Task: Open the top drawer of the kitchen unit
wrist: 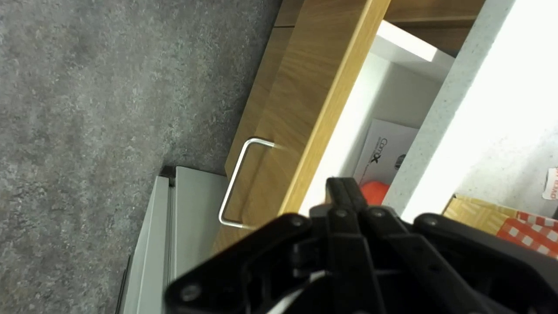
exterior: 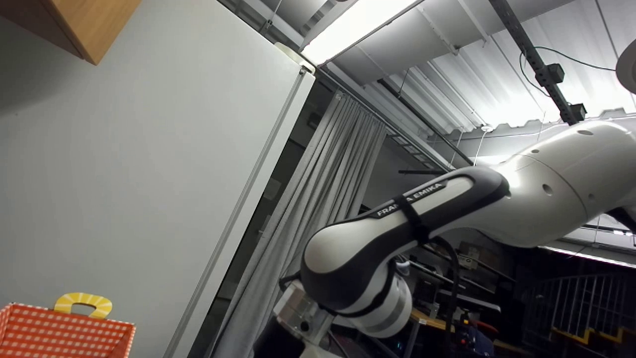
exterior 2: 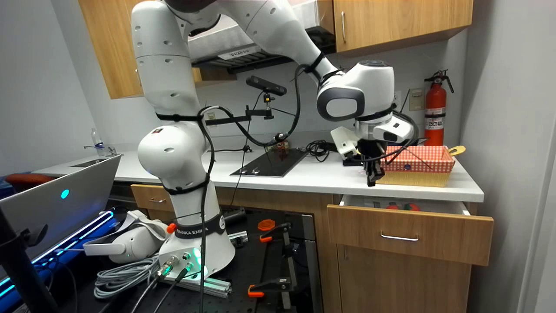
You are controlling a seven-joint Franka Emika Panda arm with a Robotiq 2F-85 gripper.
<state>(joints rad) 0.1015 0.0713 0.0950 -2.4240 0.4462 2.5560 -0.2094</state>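
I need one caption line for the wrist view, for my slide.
Closed gripper in front of the open wooden drawer, which holds a white printed item and something red.

In an exterior view, a grey curtain [exterior: 343,164] hangs in folds, and a bright lamp [exterior: 357,27] shines on the ceiling [exterior: 502,84]. Wooden cabinets [exterior 2: 404,21] hang on the pale wall [exterior 2: 412,69]. The floor [wrist: 109,87] is grey and speckled.

Upper arm [exterior 2: 165,78] is standing near upright above the base [exterior 2: 216,254], forearm [exterior 2: 282,32] sloping down and outward, wrist [exterior 2: 378,89] hanging at its end. Gripper [wrist: 343,185] is pointing down, fingers [wrist: 335,192] lying side by side, touching at the tips.
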